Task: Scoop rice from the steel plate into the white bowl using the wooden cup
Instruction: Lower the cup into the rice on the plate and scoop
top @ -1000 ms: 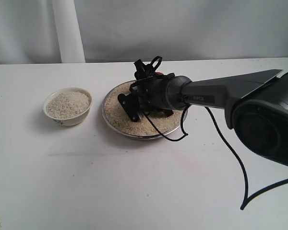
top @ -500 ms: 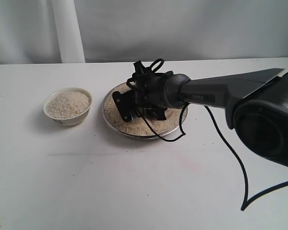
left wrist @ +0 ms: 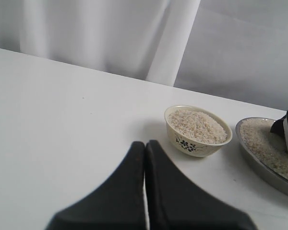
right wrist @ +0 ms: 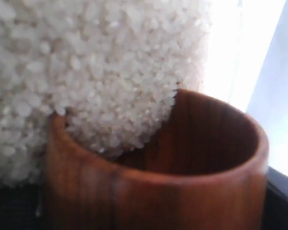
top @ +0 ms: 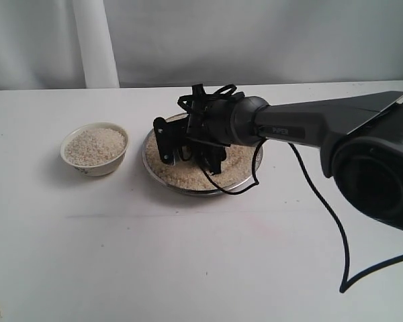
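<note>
My right gripper (top: 186, 143) is low over the steel plate (top: 188, 190) and shut on the wooden cup (right wrist: 149, 191). In the exterior view the gripper hides the cup. The right wrist view shows the cup's mouth pushed into the rice (right wrist: 101, 72), with grains spilling over its rim into the dark inside. The white bowl (top: 97, 166), heaped with rice (top: 94, 144), stands left of the plate. My left gripper (left wrist: 145, 143) is shut and empty, hovering over bare table short of the white bowl (left wrist: 192, 143) and the steel plate (left wrist: 264, 165).
A black cable (top: 322, 201) hangs from the right arm and loops over the white table (top: 188, 268) to the plate's right. A white curtain (top: 94, 40) closes off the back edge.
The right gripper has shifted left across the plate and turned at the wrist, dragging the cup through the rice. Bowl and plate have not moved.
</note>
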